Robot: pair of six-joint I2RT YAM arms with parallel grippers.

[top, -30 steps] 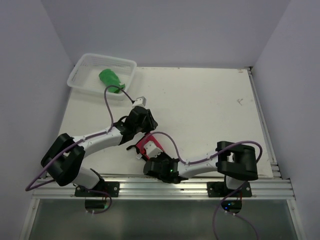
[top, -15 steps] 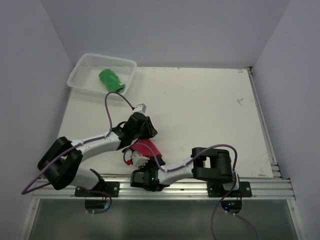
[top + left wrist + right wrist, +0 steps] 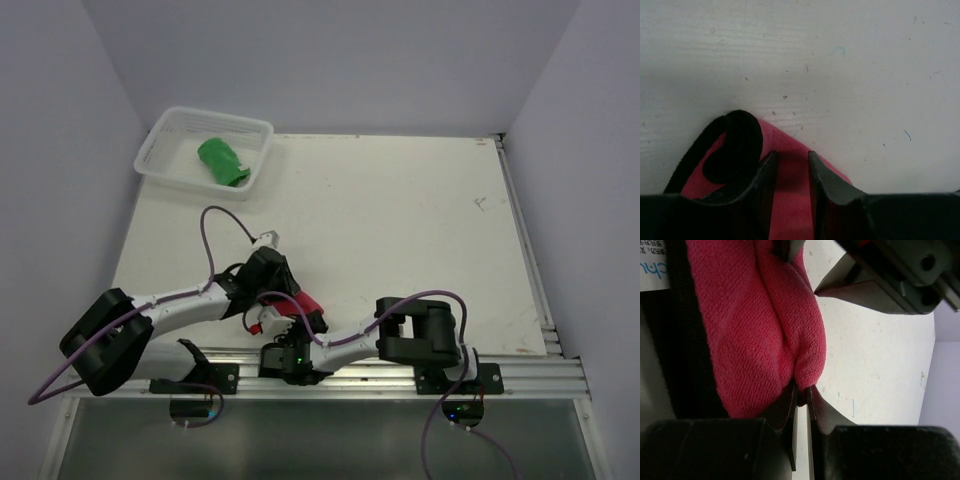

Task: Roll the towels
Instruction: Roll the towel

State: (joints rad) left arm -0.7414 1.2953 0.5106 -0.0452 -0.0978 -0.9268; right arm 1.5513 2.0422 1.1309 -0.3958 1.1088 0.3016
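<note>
The red towel (image 3: 303, 302) lies bunched near the table's front edge, between both grippers. In the left wrist view the red towel (image 3: 782, 142) fills the gap between the fingers of my left gripper (image 3: 791, 159), which is part open. Its dark grey underside (image 3: 737, 145) curls up at the left. My right gripper (image 3: 801, 390) is shut on a fold of the red towel (image 3: 750, 315). From above, my left gripper (image 3: 275, 297) and right gripper (image 3: 292, 320) meet at the towel. The green towel (image 3: 222, 162) lies rolled in the basket.
A white mesh basket (image 3: 255, 127) stands at the table's far left corner. The metal rail (image 3: 400, 375) with both arm bases runs along the near edge. A purple cable (image 3: 215, 225) loops above the left arm. Grey walls close in the table.
The left gripper has come back toward the near edge with the red towel. The right arm still reaches in to the towel, and the left arm has drawn back and to the left.
</note>
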